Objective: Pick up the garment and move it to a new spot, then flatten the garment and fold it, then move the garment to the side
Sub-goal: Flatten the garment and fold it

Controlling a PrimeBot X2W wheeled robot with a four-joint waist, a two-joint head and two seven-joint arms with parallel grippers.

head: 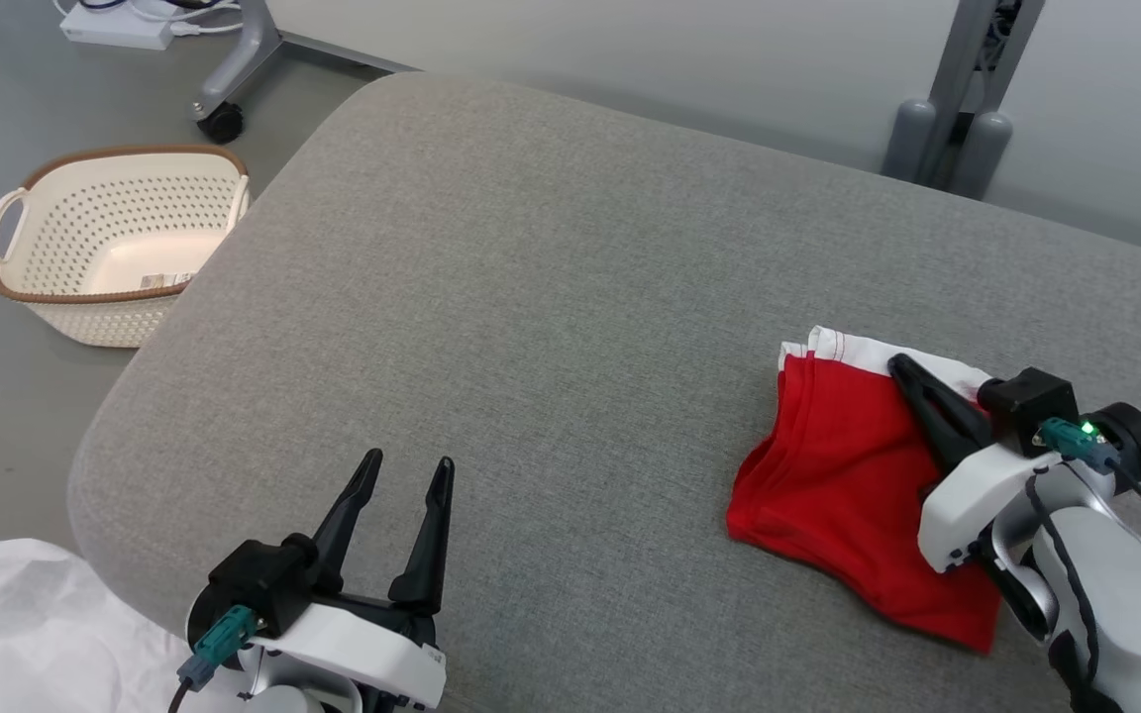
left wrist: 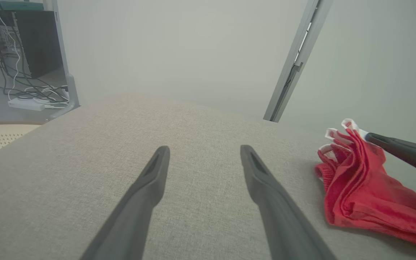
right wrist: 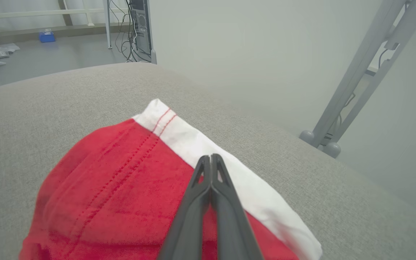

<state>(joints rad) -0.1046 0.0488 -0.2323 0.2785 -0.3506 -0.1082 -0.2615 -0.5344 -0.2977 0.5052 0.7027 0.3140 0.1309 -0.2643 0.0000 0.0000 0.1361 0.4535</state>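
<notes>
One folded red garment [head: 828,465] lies at the surface's [head: 531,297] right, long axis running away, white hem farthest. On it rests the right tool [head: 899,366], fingers pressed together; the left tool [head: 408,465] gapes over bare fabric. A basket [head: 16,287] stands on the floor, left.

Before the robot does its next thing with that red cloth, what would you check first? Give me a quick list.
1. Is the garment folded into a compact stack? ok.
2. Does it rest on the grey cushion? ok.
3. Is the right gripper shut, with its fingers lying on top of the garment? ok.
4. Is any cloth pinched between those fingers? cannot tell.
5. Is the left gripper open and apart from the garment? ok.
6. Is there bare cushion beside the garment to move it across? ok.
</notes>
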